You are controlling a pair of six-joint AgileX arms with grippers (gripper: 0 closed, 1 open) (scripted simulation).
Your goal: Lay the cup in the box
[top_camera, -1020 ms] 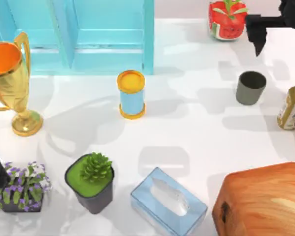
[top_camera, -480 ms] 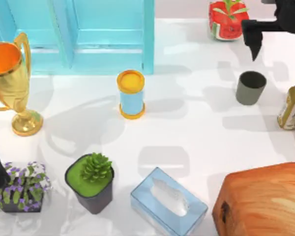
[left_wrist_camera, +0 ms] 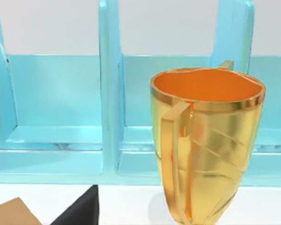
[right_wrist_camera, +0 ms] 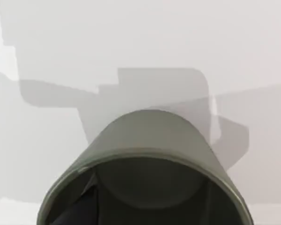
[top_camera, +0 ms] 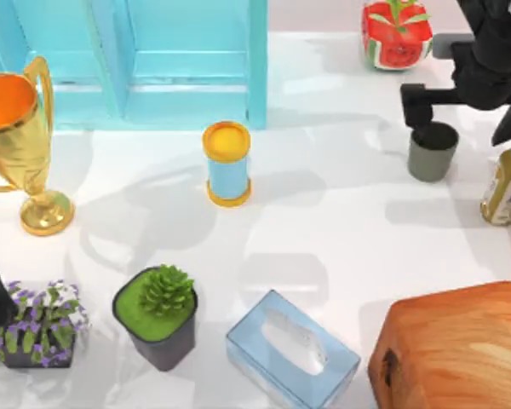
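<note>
Right gripper now lowered to the small dark grey-green matte cup, against a position higher and farther back a second ago; fingers spread wide, one at the rim's left, nothing grasped. Cup upright on the white table at the right rear, unmoved, well apart from the light-blue open box at rear left; right wrist view looking down onto the rim. Judged: approach closing, grasp and transfer outstanding; left arm parked at the left edge.
</note>
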